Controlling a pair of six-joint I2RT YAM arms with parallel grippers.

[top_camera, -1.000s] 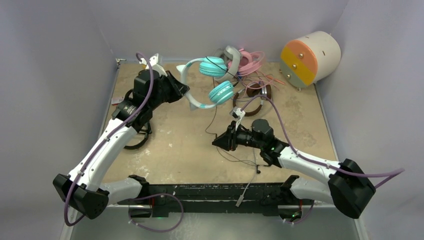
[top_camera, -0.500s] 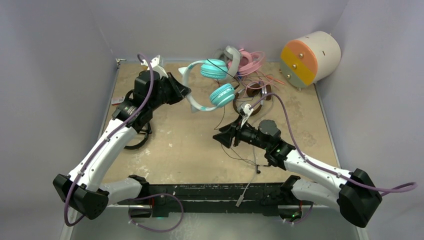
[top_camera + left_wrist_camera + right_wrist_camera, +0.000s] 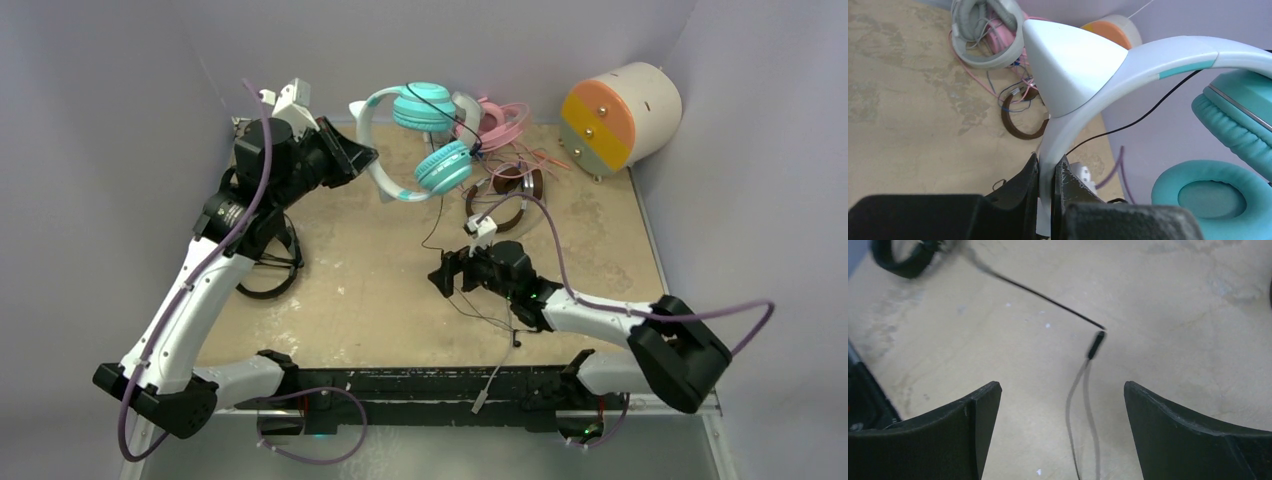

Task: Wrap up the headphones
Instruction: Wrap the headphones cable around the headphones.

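Two jobs here: with our left gripper (image 3: pixel 1047 184) clamped on the teal-and-white headphones (image 3: pixel 1128 65), we should centre the spread right gripper (image 3: pixel 1062 390) over the cable (image 3: pixel 1095 346) before pinching.

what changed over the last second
The left gripper, shut on the headband of the teal headphones, raised them toward the back wall. The right gripper, open above the black cable, spread wide as it came down and turned; its arm shifted behind it. The pink pair and cylinder stayed put.
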